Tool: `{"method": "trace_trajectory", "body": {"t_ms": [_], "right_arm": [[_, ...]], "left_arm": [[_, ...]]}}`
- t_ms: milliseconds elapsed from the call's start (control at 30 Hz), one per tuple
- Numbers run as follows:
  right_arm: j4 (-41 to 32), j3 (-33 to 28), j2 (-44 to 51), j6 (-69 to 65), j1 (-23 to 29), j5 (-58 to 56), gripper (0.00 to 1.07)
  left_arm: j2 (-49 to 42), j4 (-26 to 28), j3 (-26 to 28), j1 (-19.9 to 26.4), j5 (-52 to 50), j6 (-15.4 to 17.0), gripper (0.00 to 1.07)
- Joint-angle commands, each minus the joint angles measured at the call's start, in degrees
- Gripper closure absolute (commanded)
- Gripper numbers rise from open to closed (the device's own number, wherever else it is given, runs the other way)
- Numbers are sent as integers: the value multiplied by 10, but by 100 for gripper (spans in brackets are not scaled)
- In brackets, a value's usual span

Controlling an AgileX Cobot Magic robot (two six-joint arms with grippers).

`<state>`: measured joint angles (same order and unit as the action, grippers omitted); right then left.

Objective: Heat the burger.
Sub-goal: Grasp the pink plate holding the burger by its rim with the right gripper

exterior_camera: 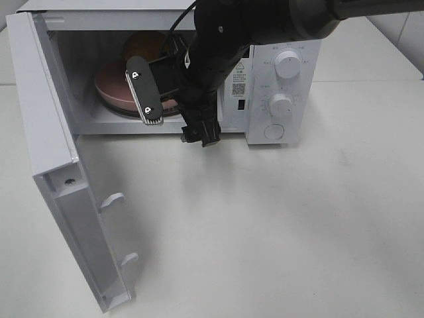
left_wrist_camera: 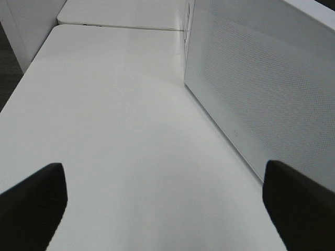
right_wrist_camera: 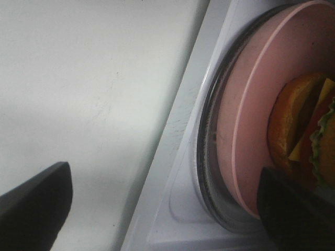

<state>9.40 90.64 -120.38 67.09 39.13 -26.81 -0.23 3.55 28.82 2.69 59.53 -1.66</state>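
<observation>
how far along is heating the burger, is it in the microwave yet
Done: the burger sits on the pink plate inside the microwave. In hand: the right gripper, open and empty, is at the opening. Left: the door stands open, dials untouched.

the microwave (exterior_camera: 278,73) stands at the back of the worktop (exterior_camera: 278,225) with its cavity mouth facing forward. its door (exterior_camera: 59,199) is swung fully out on the left, standing as a wall along that side and jutting well forward over the worktop. the right arm (exterior_camera: 212,59) reaches across the mouth, its fingers (exterior_camera: 144,89) spread wide, filling much of the opening. inside, the pink plate (exterior_camera: 112,89) with the burger (right_wrist_camera: 303,130) takes up most of the cavity floor, leaving only a narrow strip at the front lip. the worktop in front of the microwave and to the right of the door lies bare. beyond the door's outer face, the worktop on the left is bare too.
</observation>
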Motion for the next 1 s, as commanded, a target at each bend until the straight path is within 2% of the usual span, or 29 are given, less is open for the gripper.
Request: {"method": "trace_trajectory", "body": {"t_ms": [33, 100, 200, 267, 367, 1000], "right_arm": [[3, 23, -21, -6, 1, 0, 15], [3, 60, -53, -19, 1, 0, 15], [3, 70, -61, -25, 1, 0, 16], [3, 113, -89, -44, 1, -6, 17], [3, 138, -108, -49, 1, -7, 18], [14, 249, -183, -54, -13, -32, 21]], "left_arm": [[-12, 2, -2, 2, -1, 2, 11], [-12, 2, -2, 2, -1, 2, 11], [-12, 2, -2, 2, -1, 2, 11], [-12, 2, -2, 2, -1, 2, 11], [-12, 2, -2, 2, -1, 2, 11], [-12, -1, -2, 2, -1, 2, 11]]}}
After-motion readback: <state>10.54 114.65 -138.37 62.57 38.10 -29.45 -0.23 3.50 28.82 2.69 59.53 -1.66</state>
